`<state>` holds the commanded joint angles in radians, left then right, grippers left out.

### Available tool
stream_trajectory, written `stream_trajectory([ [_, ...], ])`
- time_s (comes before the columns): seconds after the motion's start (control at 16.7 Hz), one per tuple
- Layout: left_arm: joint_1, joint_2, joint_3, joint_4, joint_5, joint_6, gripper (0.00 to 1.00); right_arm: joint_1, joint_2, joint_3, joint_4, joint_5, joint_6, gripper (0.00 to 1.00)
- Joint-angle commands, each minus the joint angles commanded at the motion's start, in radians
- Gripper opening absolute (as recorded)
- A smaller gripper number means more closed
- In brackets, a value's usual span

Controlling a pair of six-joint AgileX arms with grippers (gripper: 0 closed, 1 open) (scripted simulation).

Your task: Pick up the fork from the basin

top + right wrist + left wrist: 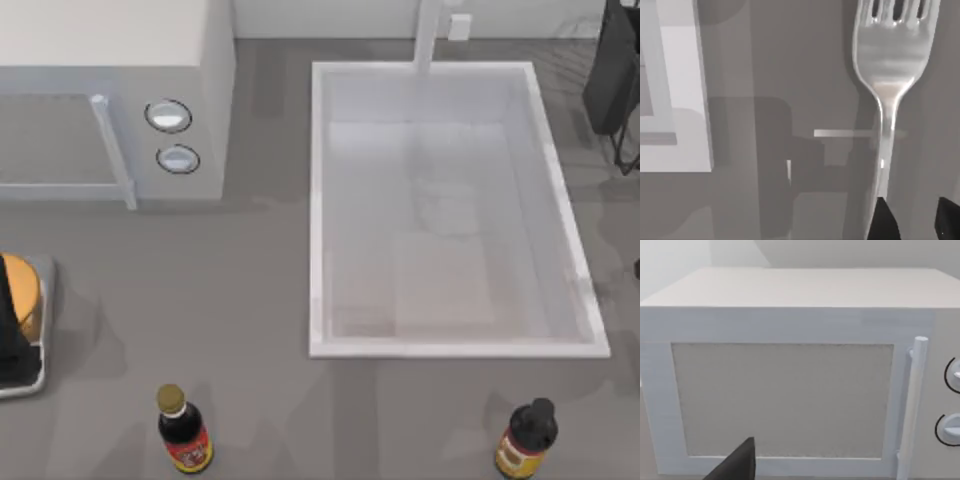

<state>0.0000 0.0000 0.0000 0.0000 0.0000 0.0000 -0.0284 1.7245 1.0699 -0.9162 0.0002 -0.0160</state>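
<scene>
The slim shiny silver fork (pixel 888 60) lies on the counter by the right tool (pixel 912 220), clear of the white rectangular basin (pixel 318 200); slippage from that thin pinch is risked.

Left arm (pixel 12 310) shows matte black at the frame's left edge; right claw (pixel 912 220) has black, tapering fingers.

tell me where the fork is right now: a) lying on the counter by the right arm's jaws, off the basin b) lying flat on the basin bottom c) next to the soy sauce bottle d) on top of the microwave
a: the right wrist view shows the fork lying on the counter by the right gripper, its handle outside the jaws, and the top view shows the basin holding no fork.
</scene>
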Motion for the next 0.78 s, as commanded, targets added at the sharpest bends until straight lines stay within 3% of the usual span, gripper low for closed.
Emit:
stream_trajectory([
  [0.42, 0.0, 0.0, 0.0, 0.0, 0.0, 0.0, 1.0, 0.0, 0.0, 0.0, 0.0, 0.0, 0.0, 0.98],
  [0.78, 0.0, 0.0, 0.0, 0.0, 0.0, 0.0, 1.0, 0.0, 0.0, 0.0, 0.0, 0.0, 0.0, 1.0],
])
